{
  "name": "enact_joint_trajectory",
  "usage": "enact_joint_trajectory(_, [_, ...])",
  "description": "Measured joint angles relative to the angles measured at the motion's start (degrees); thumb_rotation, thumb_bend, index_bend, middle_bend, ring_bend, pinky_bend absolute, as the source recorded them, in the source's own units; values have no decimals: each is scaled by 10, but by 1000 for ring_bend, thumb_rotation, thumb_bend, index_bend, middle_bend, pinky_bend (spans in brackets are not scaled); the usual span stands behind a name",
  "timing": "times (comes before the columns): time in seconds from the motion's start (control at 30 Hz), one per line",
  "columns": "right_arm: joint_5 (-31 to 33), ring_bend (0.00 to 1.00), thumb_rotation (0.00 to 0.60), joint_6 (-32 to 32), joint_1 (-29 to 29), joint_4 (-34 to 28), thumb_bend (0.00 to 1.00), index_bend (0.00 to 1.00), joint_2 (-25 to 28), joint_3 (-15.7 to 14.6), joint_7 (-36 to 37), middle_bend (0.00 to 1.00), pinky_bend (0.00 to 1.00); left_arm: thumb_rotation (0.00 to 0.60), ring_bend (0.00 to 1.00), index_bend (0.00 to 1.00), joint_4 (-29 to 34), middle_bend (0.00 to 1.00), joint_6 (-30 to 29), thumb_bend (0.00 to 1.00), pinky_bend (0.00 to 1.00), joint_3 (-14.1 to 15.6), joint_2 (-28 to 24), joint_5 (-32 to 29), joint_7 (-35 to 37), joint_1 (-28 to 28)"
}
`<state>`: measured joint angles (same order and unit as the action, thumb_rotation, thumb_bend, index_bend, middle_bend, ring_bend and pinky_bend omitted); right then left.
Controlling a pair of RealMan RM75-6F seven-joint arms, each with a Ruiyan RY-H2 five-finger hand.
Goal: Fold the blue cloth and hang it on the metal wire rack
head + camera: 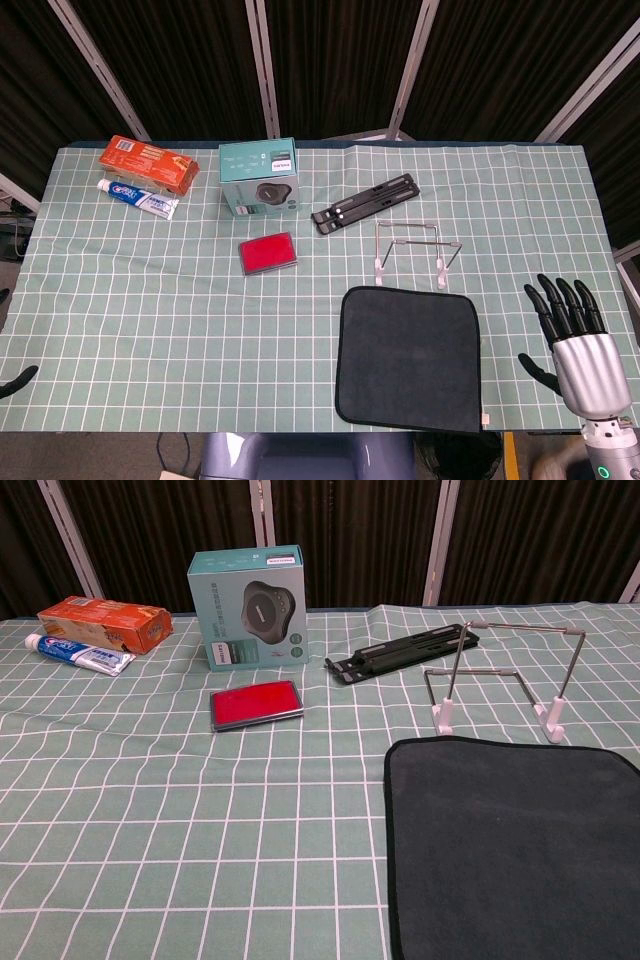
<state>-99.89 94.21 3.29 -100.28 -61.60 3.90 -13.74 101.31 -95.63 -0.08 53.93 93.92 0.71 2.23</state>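
The dark blue cloth (410, 358) (510, 850) lies flat and unfolded near the table's front edge, right of centre. Just behind it stands the metal wire rack (415, 250) (505, 675) on white feet, with nothing on it. My right hand (575, 335) hovers at the right of the cloth, apart from it, fingers spread and holding nothing. Of my left hand (18, 379) only two dark fingertips show at the far left edge, set well apart, far from the cloth. Neither hand appears in the chest view.
On the green checked tablecloth (150, 320) sit a red flat case (268, 253) (256, 703), a teal product box (260, 177) (248, 608), a black folding stand (365, 202) (405, 652), an orange box (147, 163) (105, 622) and a toothpaste tube (138, 198) (78, 654).
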Motion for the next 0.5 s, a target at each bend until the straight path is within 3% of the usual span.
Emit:
enact_joint_trajectory(0.3, [-1, 0, 600, -10, 1, 2, 0, 20, -1, -5, -7, 0, 0, 600, 0, 0, 0, 0, 3, 0, 0, -2, -1, -4, 2, -2])
enact_joint_trajectory(0.5, [-20, 0, 600, -52, 11, 0, 0, 66, -3, -28, -13, 0, 0, 600, 0, 0, 3, 0, 12, 0, 0, -7, 0, -13, -1, -8])
